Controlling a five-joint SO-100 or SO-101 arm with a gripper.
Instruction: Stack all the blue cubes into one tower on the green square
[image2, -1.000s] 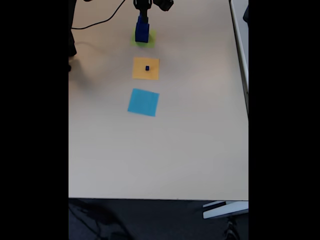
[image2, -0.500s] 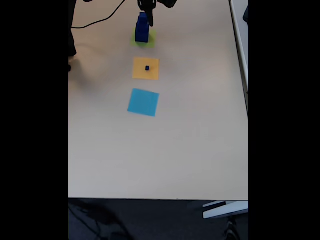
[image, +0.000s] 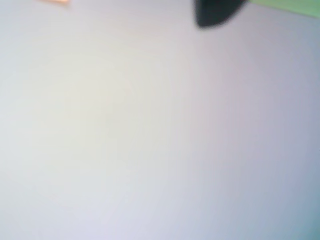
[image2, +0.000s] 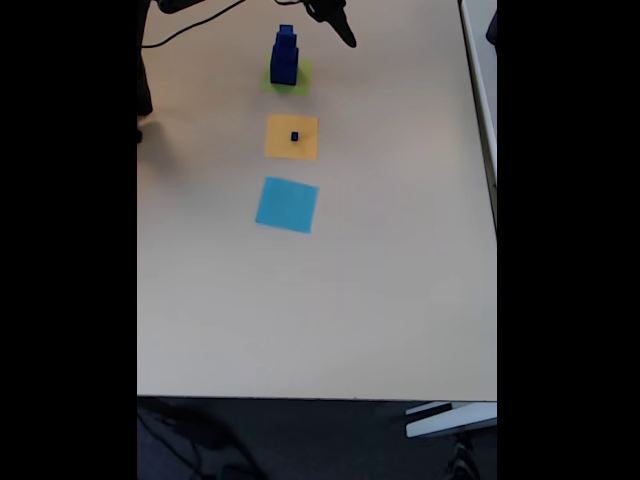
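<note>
A tower of blue cubes (image2: 285, 55) stands on the green square (image2: 298, 80) at the far end of the table in the fixed view. It is free of the arm. A tiny blue cube (image2: 295, 136) lies on the orange square (image2: 292, 148). My gripper (image2: 345, 35) hangs to the right of the tower and apart from it; a single dark prong shows, with nothing in it. In the blurred wrist view, one dark fingertip (image: 215, 12) enters from the top, with a strip of the green square (image: 295, 6) to its right.
A light-blue square (image2: 287, 204) lies nearer than the orange one. A black cable (image2: 195, 40) runs across the far left corner. The beige table (image2: 320, 310) ends at a front edge, with a white bar (image2: 450, 418) below it.
The gripper stood over the tower a second ago. It has since lifted off and swung to the right, leaving the top cube on the tower.
</note>
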